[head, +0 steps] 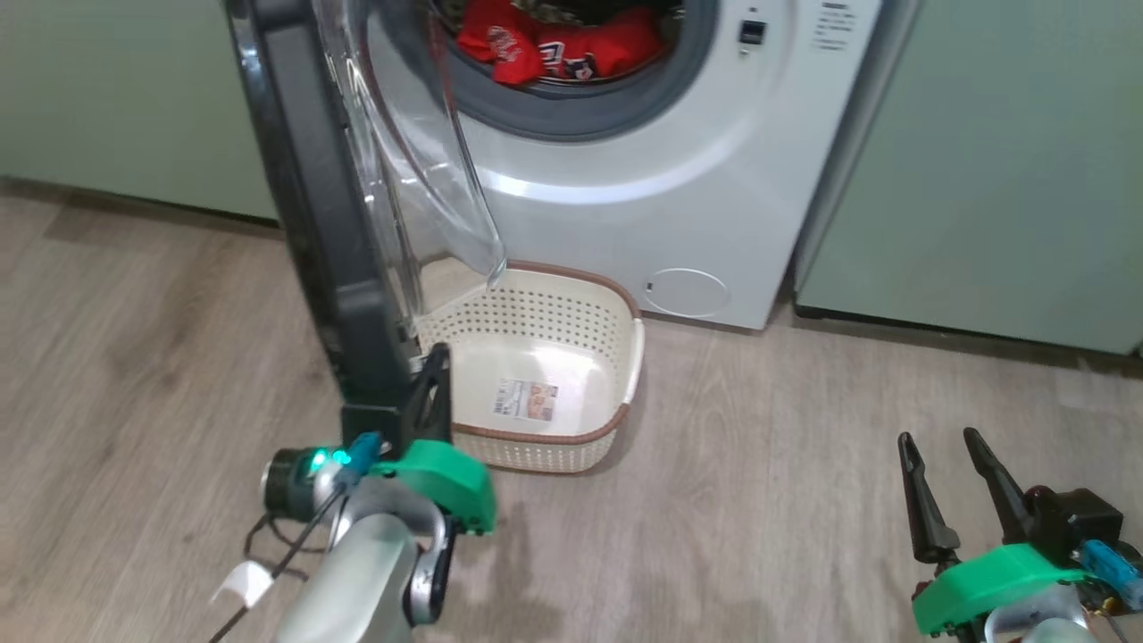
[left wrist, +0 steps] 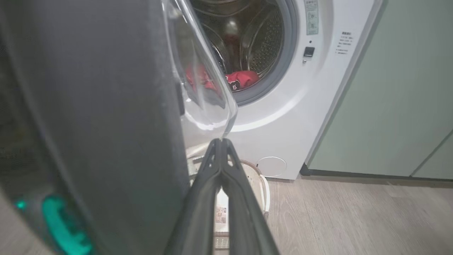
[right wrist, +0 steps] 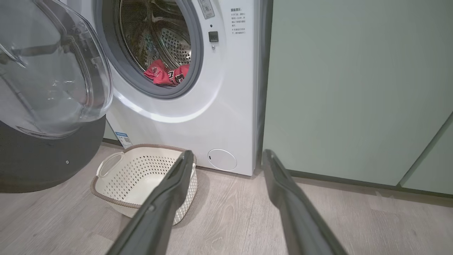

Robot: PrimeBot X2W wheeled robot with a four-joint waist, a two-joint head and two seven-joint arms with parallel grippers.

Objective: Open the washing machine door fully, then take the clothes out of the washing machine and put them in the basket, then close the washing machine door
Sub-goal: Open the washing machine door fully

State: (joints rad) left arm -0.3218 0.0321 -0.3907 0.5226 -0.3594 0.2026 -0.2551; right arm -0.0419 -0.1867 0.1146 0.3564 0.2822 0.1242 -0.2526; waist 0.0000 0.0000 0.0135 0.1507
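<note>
The washing machine (head: 679, 179) stands with its door (head: 330, 268) swung out toward me, edge-on, the clear glass bowl (head: 420, 152) facing the drum. Red clothes (head: 554, 45) lie in the drum's mouth, also seen as clothes (left wrist: 244, 78) and clothes (right wrist: 166, 74). The cream basket (head: 554, 308) sits empty on the floor under the door. My left gripper (head: 438, 353) is shut with nothing between its fingers, right beside the door's lower inner edge; whether it touches the door is unclear. My right gripper (head: 938, 438) hangs open at the lower right, apart from everything.
Pale green cabinets (head: 982, 179) flank the washer on both sides. A small round hatch (head: 686, 292) sits low on the washer's front. Bare wood floor (head: 759, 464) lies between the basket and my right gripper. The open door (right wrist: 46, 159) overhangs the basket's (right wrist: 106, 166) left side.
</note>
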